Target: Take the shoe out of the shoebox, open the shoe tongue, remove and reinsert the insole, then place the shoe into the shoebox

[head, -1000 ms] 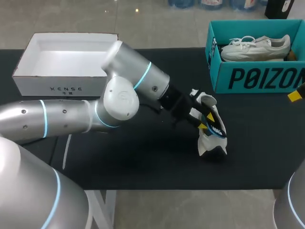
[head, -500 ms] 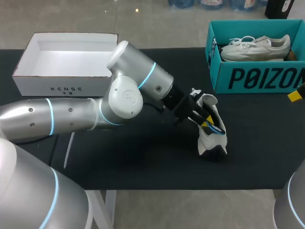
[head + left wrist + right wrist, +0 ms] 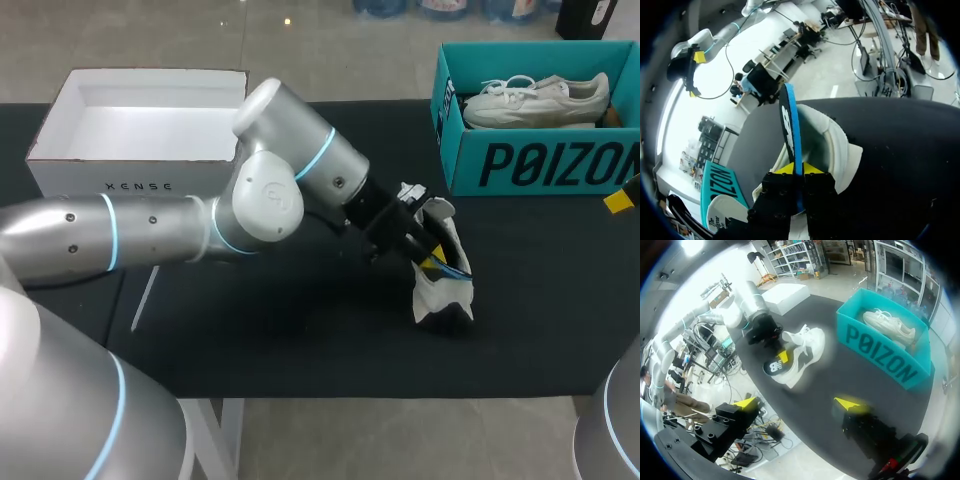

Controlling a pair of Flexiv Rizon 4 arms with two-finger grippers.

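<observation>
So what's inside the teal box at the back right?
One pale laced sneaker lies in the teal box; the front wall hides the floor under it.

On the tabletop (image 3: 300, 340) before you, the shoe (image 3: 445, 295) sits right of centre. Your left hand (image 3: 432, 262) comes in from the left and grips the insole (image 3: 790, 125), which stands up out of the shoe. A box (image 3: 130, 180) lies rear left. The shoebox (image 3: 540, 165) at rear right holds a second shoe (image 3: 535, 100). Your right hand (image 3: 799, 403) hangs far right, well apart from the shoe.
</observation>
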